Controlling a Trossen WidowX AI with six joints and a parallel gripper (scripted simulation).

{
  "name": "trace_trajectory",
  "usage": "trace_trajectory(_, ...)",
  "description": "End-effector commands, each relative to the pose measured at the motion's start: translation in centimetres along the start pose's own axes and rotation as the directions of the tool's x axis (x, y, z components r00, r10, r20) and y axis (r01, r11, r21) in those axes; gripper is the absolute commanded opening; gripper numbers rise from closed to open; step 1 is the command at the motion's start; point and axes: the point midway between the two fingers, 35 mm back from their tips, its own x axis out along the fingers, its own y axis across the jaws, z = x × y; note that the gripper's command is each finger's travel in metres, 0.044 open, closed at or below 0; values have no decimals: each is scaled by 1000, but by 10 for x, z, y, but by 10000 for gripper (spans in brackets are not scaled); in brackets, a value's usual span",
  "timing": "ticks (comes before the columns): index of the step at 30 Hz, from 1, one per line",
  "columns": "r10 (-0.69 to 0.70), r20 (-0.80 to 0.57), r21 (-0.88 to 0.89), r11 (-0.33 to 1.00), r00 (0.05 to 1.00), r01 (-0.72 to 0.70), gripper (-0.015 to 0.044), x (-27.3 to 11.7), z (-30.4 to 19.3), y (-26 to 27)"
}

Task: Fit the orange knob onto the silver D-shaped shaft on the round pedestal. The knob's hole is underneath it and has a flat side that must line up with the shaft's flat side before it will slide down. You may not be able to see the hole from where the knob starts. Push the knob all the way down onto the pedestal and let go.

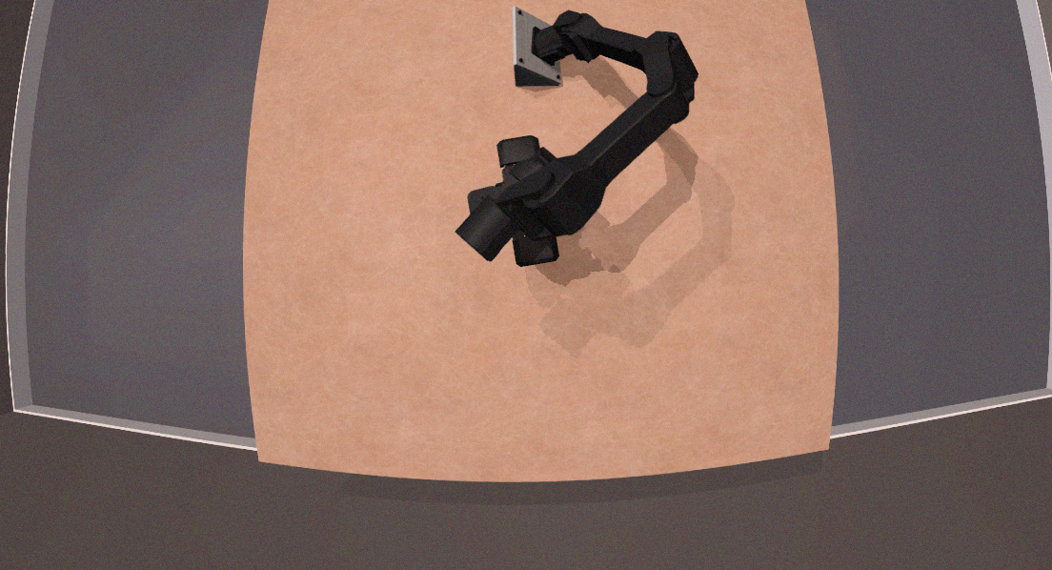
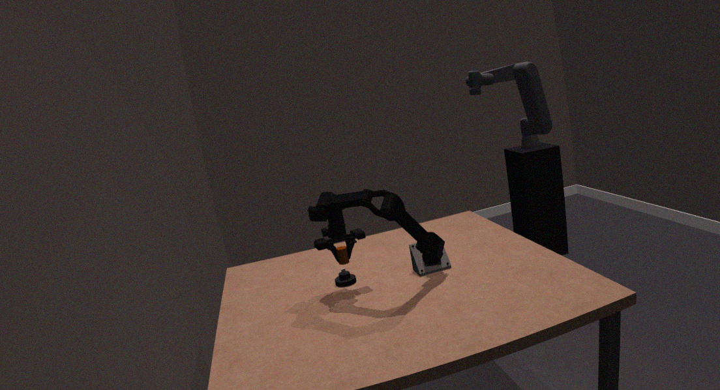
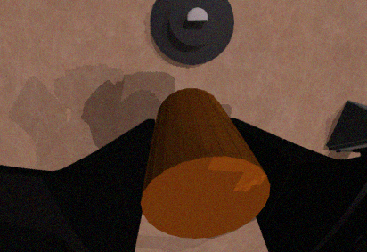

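The orange knob [image 2: 342, 254] [image 3: 205, 199] is pinched between the jaws, which press on its opposite sides. It hangs above the round pedestal [image 2: 351, 280] [image 3: 161, 20], with a gap under it, so the silver shaft [image 2: 343, 270] [image 3: 198, 14] stands apart from the knob and uncovered. The knob's long axis runs roughly up and down in the exterior view; in the wrist view its far end points broadly towards the pedestal. That suggests the shaft lies below and nearly in line, though I cannot tell whether the two are truly centred.

The shaft's flat side faces the knob's side of the wrist view. The hole underneath is hidden, so its turn against that flat cannot be read. The coming move probably calls for a small centring shift and perhaps a twist before pushing down; a mismatched flat could leave the knob perched on the shaft's tip.
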Motion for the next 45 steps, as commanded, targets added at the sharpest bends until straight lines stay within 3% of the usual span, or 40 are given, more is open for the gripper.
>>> trace_trajectory(1,3,6,-3,1000,1000,-3,0,1,14,0)
trace_trajectory(18,-10,-9,10,1000,1000,10,0,21,63,-7)
trace_trajectory(45,-10,-10,7,1000,1000,10,0,47,64,-6)
